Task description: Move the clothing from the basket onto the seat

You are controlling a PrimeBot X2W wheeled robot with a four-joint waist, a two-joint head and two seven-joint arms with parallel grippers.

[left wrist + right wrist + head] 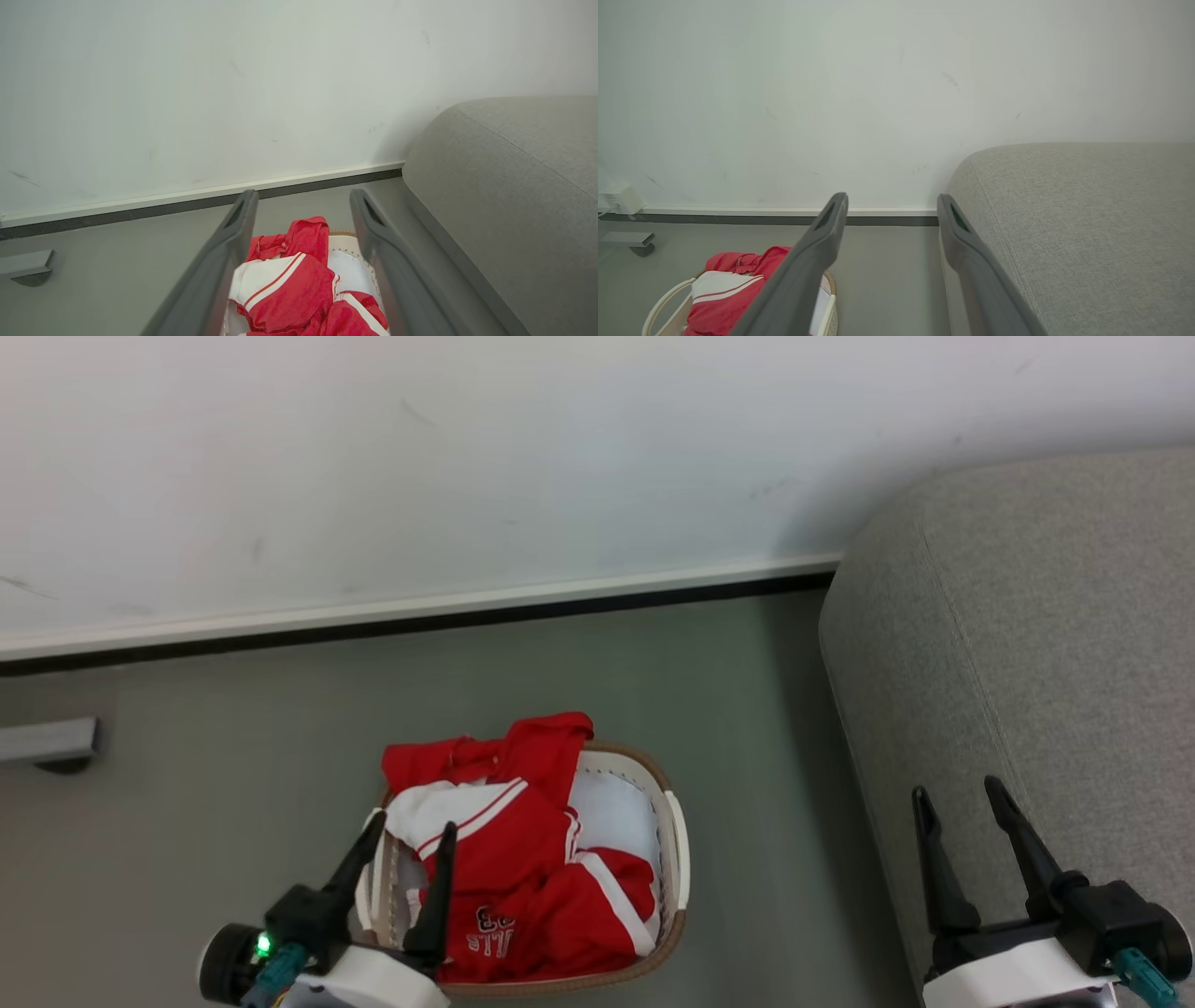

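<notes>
Red clothing is lying heaped in the basket, both grippers waiting with fingers spread.

The basket is standing on the grey floor beside the seat, one red fold spilling over its far rim. White lettering on the lowest garment is showing upside down, too creased to read in full. The left gripper is hovering over the basket's near left edge and the right gripper over the seat's edge, both wide apart and holding nothing.
</notes>
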